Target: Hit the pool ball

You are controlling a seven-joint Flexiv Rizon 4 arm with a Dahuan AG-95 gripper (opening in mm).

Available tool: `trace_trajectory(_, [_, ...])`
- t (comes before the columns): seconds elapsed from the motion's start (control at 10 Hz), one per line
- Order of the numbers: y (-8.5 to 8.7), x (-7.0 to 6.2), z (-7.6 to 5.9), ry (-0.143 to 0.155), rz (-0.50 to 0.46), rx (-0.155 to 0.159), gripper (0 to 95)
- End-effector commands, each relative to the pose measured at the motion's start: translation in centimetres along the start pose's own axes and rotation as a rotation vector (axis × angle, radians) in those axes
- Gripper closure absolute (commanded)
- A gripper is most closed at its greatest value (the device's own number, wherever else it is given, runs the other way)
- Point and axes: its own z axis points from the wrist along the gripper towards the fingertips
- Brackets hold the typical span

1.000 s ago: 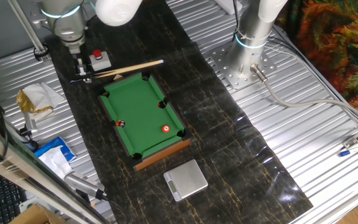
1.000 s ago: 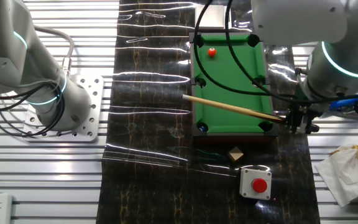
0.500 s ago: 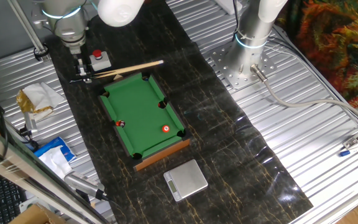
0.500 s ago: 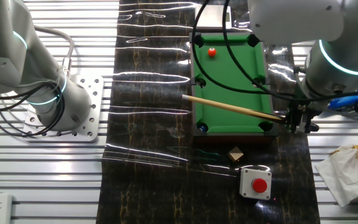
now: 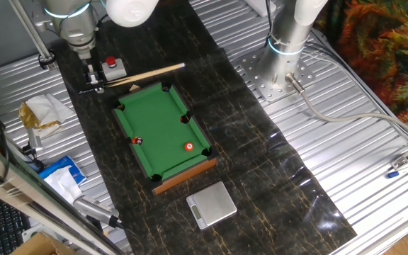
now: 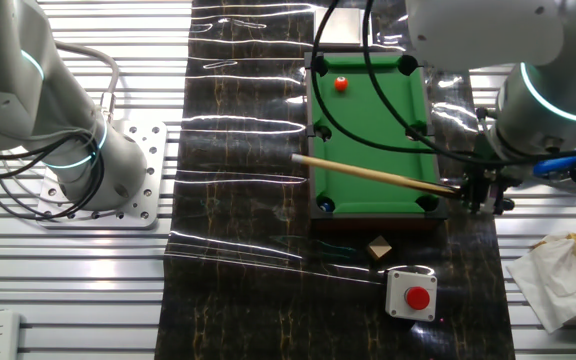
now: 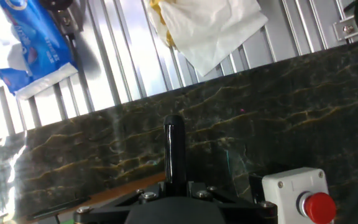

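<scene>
1. Pool ball (image 5: 189, 146) is sitting on the green felt of the mini pool table (image 5: 163, 132), well away from the fingers, close to the corner pocket at the opposite end from them.
2. Gripper (image 6: 480, 196) is pinching the butt of the wooden cue (image 6: 373, 174); in the hand view the dark butt (image 7: 173, 149) is poking out between the fingers, so they are clamped narrow around it.
3. Judging by the pose, this is the aiming step: the cue is lying across the end of the table nearest the fingers, tip pointing sideways, not at the ball.
4. Next move is calling for swinging the tip round onto the ball's line, then a short push forward.
5. Felt is holding just one ball, the red one; the other balls are sitting in the pockets.
6. Red push button (image 7: 300, 194) is sitting just beside the fingers.
</scene>
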Motion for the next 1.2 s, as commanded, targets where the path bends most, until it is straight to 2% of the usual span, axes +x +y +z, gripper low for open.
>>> trace_trajectory(0.1, [0.03,0.01,-0.07,-0.007,-0.170,0.038,95.0])
trace_trajectory(0.2, [0.03,0.01,-0.07,-0.005,-0.149,0.036,95.0])
trace_trajectory(0.3, [0.08,0.01,-0.03,0.000,-0.071,0.027,95.0])
trace_trajectory(0.7, [0.23,-0.01,0.05,0.010,0.091,0.005,95.0])
trace_trajectory(1.2, [0.63,-0.06,0.54,0.012,0.113,0.007,95.0])
